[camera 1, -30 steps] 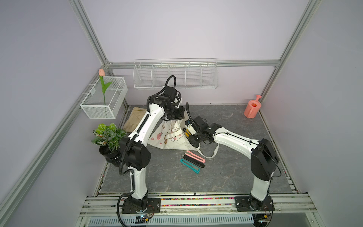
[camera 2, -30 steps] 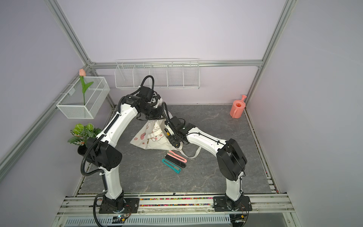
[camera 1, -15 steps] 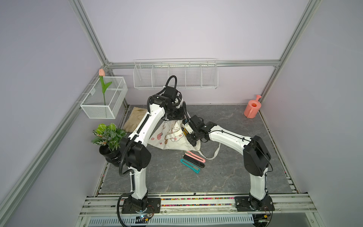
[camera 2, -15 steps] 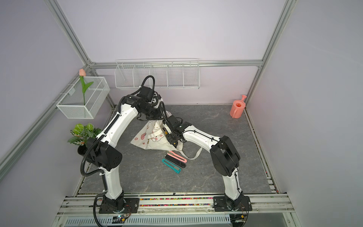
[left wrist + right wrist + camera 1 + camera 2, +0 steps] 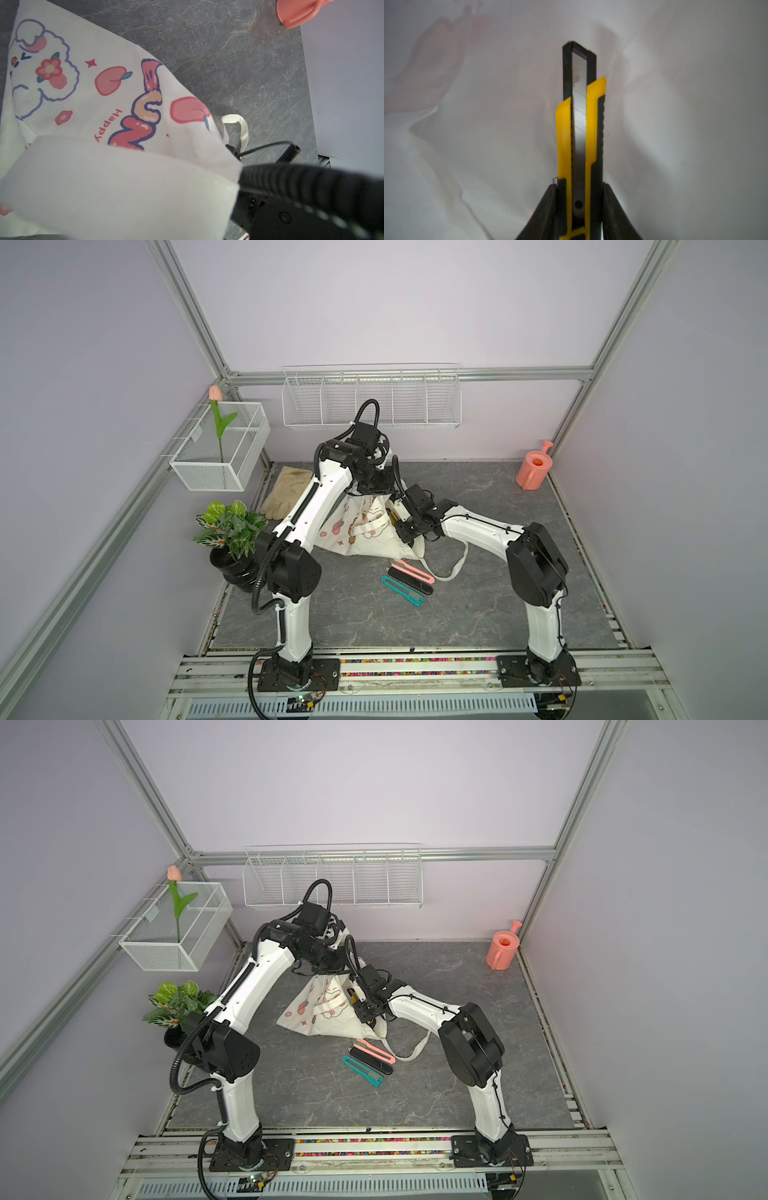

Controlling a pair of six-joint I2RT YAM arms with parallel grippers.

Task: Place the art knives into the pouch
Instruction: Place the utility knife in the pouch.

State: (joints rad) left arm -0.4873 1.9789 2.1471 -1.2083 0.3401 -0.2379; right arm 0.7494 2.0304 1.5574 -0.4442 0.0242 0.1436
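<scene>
Your right jaws grip the yellow art knife (image 5: 579, 124), blade end inside the pouch (image 5: 357, 535), cloth around them. Your left jaws are clamped on its raised rim. Behind the right jaws, three cutters (image 5: 409, 578) lie on the desk (image 5: 478, 614) by a strap (image 5: 462, 559).

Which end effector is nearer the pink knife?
Right. Right end effector, at the pouch mouth, is just behind the pink knife; left end effector holds the pouch top farther back.

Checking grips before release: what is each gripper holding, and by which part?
Right gripper: yellow-and-black art knife, by its handle's rear end. Left gripper: cream printed cloth pouch, by its lifted edge.
</scene>
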